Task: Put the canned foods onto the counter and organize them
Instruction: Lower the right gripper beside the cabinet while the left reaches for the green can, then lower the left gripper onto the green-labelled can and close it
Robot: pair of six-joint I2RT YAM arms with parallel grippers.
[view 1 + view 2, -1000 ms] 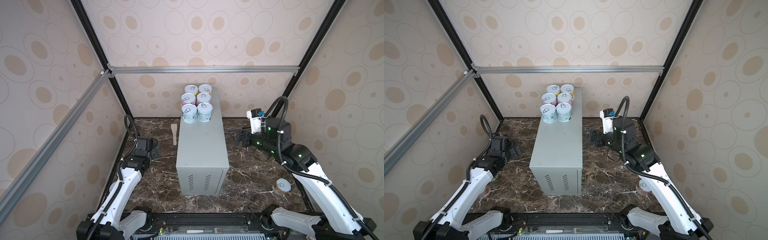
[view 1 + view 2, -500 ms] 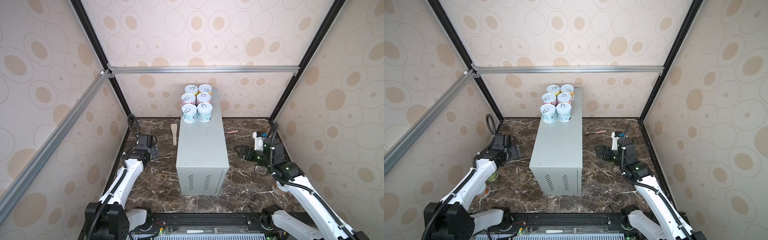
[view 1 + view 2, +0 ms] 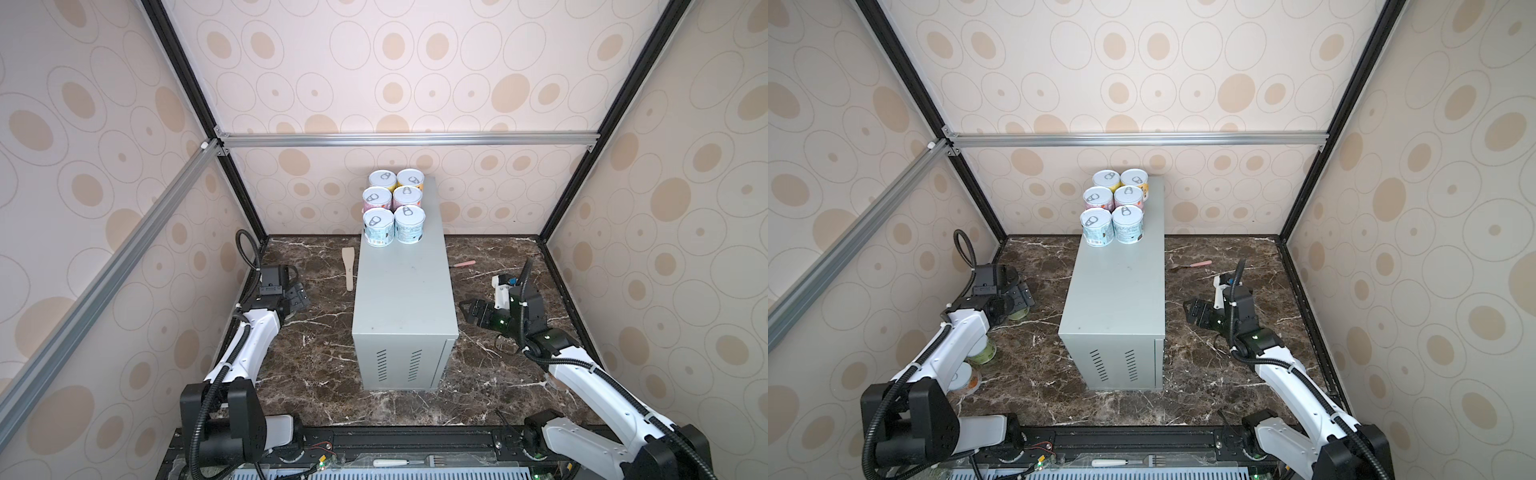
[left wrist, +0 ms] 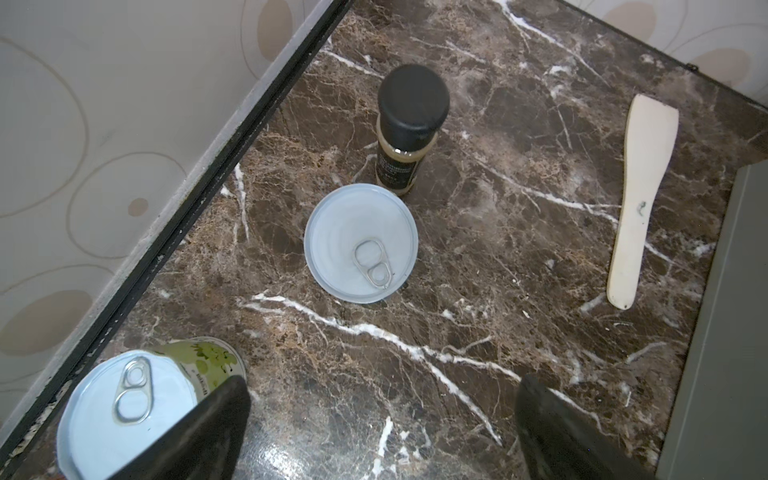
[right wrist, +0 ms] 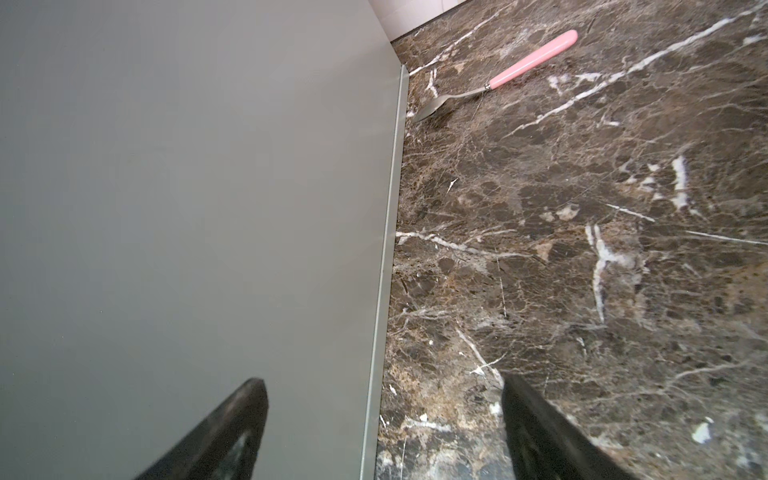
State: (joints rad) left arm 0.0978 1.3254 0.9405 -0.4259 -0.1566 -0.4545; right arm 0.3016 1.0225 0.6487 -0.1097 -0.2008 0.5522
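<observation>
The left gripper point(image 4: 380, 386), spread wide, hovers with an upright silver-lidded can point(image 4: 360, 243) just ahead of it; the right gripper point(image 3: 468, 313), also spread, sits beyond the counter point(image 3: 405, 291).

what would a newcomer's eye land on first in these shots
Six cans stand packed two by three at the far end of the tall grey counter. On the marble left of it, the open left end effector faces a loose can beside a dark-capped bottle.
</observation>
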